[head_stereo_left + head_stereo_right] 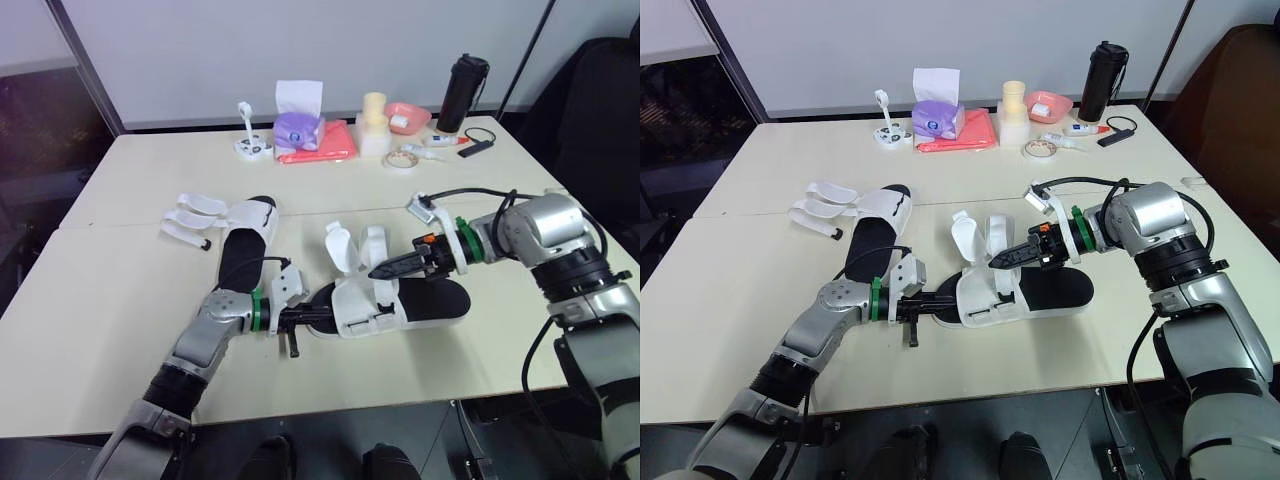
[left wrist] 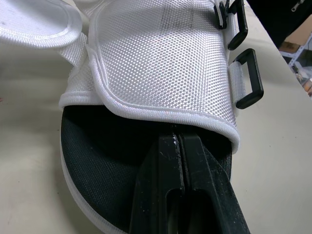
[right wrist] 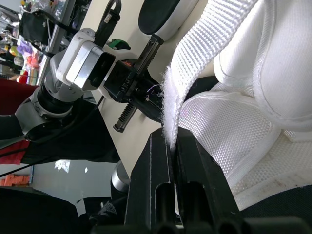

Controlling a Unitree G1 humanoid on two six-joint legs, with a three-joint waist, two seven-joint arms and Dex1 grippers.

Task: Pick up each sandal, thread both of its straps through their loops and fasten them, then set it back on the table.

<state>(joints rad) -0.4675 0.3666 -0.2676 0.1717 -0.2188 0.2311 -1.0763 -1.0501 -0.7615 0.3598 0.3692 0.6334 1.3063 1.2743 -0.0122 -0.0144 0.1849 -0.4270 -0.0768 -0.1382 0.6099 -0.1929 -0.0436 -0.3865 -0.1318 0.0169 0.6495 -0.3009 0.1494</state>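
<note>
One white sandal with a black footbed (image 1: pixel 432 300) lies at the table's centre, one strap standing up unfastened, the other arching over with its black tip down at its loop. My left gripper (image 1: pixel 325 314) reaches in at its toe end, shut on the front of the sandal beneath the edge of the white upper (image 2: pixel 161 63); black loops (image 2: pixel 249 78) hang on the upper's side. My right gripper (image 1: pixel 382 270) comes in from the right above the upper, shut on a white strap (image 3: pixel 195 58). The second sandal (image 1: pixel 243 250) lies to the back left, its straps (image 1: pixel 192 215) spread flat on the table.
Along the far edge stand a tissue box (image 1: pixel 298 118), a red cloth (image 1: pixel 322 146), a cream cylinder (image 1: pixel 374 124), a pink bowl (image 1: pixel 408 117), a tape roll (image 1: pixel 401 160) and a black bottle (image 1: pixel 462 92). A cable (image 1: pixel 482 140) lies beside the bottle.
</note>
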